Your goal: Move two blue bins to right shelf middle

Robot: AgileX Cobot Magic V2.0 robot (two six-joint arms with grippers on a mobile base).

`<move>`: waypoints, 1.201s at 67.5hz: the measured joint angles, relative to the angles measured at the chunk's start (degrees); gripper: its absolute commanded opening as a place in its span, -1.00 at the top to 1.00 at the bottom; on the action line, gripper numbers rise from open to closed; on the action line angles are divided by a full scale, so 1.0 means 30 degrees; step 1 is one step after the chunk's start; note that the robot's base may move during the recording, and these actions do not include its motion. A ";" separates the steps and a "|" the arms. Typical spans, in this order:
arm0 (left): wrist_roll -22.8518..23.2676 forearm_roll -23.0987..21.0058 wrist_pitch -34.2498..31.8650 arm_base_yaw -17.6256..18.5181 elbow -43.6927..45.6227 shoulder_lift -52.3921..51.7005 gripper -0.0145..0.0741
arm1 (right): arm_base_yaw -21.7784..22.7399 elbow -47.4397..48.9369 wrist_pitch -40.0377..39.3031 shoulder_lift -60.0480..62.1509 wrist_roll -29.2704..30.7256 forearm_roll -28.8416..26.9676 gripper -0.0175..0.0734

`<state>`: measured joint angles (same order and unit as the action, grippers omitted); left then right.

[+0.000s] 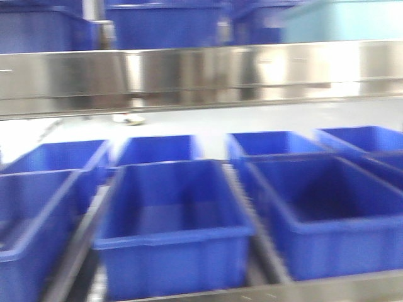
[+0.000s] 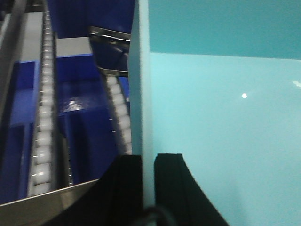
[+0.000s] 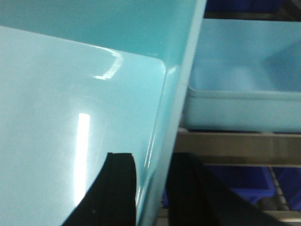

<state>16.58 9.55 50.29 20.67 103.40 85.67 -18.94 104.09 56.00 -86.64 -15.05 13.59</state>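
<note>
Both arms hold one pale cyan blue bin point(image 2: 221, 117) between them. In the left wrist view my left gripper point(image 2: 148, 162) is shut on the bin's left wall, one black finger on each side. In the right wrist view my right gripper point(image 3: 151, 181) is shut on the same blue bin point(image 3: 70, 117) at its right wall. A second pale blue bin point(image 3: 240, 94) rests on a steel shelf point(image 3: 235, 146) just beyond the right wall. In the blurred front view the second bin point(image 1: 343, 22) shows at the top right.
Several dark blue bins point(image 1: 176, 220) fill the lower shelf level, and more stand behind the steel shelf beam point(image 1: 201, 75). White roller tracks point(image 2: 44, 117) run beside the held bin's left wall. More dark blue bins point(image 3: 244, 183) sit under the right shelf.
</note>
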 measured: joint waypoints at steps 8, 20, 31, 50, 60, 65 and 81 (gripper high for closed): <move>0.0000 0.0000 0.0000 0.0000 0.0000 0.0000 0.92 | 0.0000 0.0000 0.0000 0.0000 0.0000 0.0000 0.95; 0.0000 0.0000 0.0000 0.0000 0.0000 0.0000 0.92 | 0.0000 0.0000 0.0000 0.0000 0.0000 0.0000 0.95; 0.0000 -0.0042 0.0000 0.0000 0.0000 0.0000 0.92 | 0.0000 0.0000 0.0000 0.0000 0.0000 0.0000 0.95; 0.0000 -0.0042 0.0000 0.0000 0.0000 0.0000 0.92 | 0.0000 0.0000 0.0000 0.0000 0.0000 0.0000 0.95; 0.0000 -0.0042 0.0000 0.0000 0.0000 0.0000 0.92 | 0.0000 0.0000 0.0000 0.0000 0.0000 0.0000 0.95; 0.0000 -0.0042 0.0000 0.0000 0.0000 0.0000 0.92 | 0.0000 0.0000 0.0000 0.0000 0.0000 0.0000 0.95; 0.0000 -0.0042 -0.0018 0.0000 0.0000 0.0000 0.92 | 0.0000 0.0000 0.0000 0.0000 0.0000 0.0000 0.95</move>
<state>16.58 9.42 50.24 20.67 103.40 85.67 -18.94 104.09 56.00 -86.64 -15.05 13.59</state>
